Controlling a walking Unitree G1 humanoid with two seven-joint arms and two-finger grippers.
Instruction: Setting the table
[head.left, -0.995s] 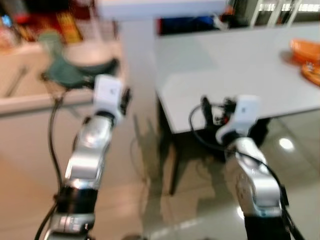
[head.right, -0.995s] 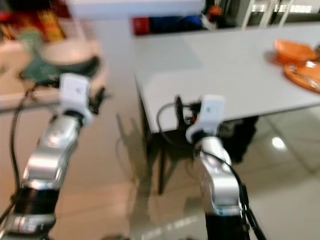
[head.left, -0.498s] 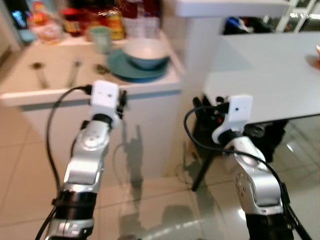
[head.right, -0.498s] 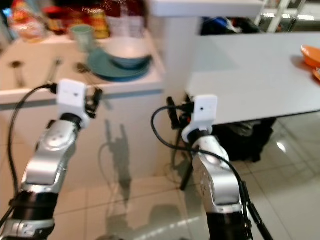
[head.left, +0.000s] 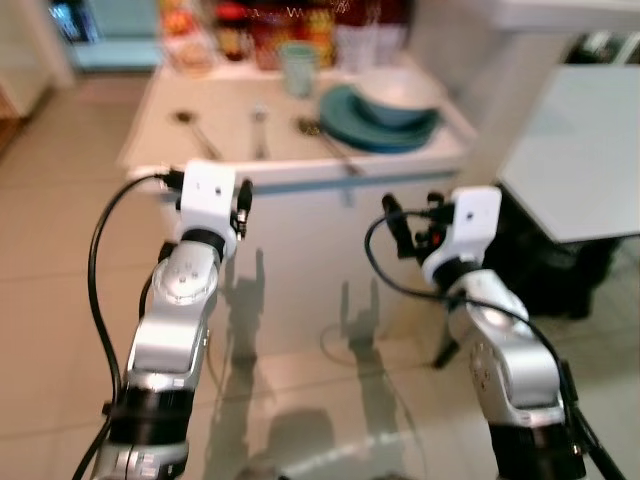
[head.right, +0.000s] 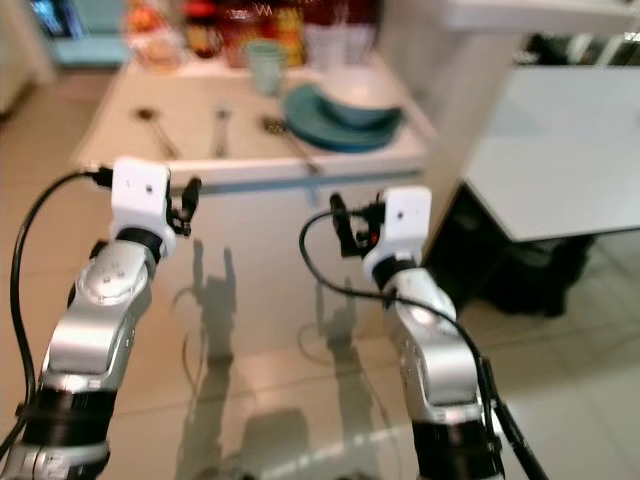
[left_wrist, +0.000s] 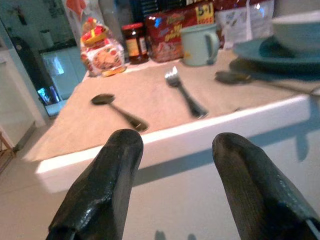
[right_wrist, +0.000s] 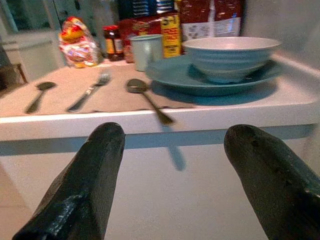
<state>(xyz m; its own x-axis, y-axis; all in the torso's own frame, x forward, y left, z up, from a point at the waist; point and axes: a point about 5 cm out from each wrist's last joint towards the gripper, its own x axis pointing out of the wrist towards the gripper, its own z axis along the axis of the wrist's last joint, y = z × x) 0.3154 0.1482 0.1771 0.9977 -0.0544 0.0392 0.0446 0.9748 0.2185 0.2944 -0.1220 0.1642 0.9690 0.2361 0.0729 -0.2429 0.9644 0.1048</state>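
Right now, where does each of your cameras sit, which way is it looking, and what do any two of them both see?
Head, both eyes: look forward and down over both silver arms at a counter with plate and bowl.
Left wrist: looks along the open left gripper at a fork, small spoon and mug.
Right wrist: looks along the open right gripper at a large spoon.
Shared: both wrist views show fork, mug, plate.
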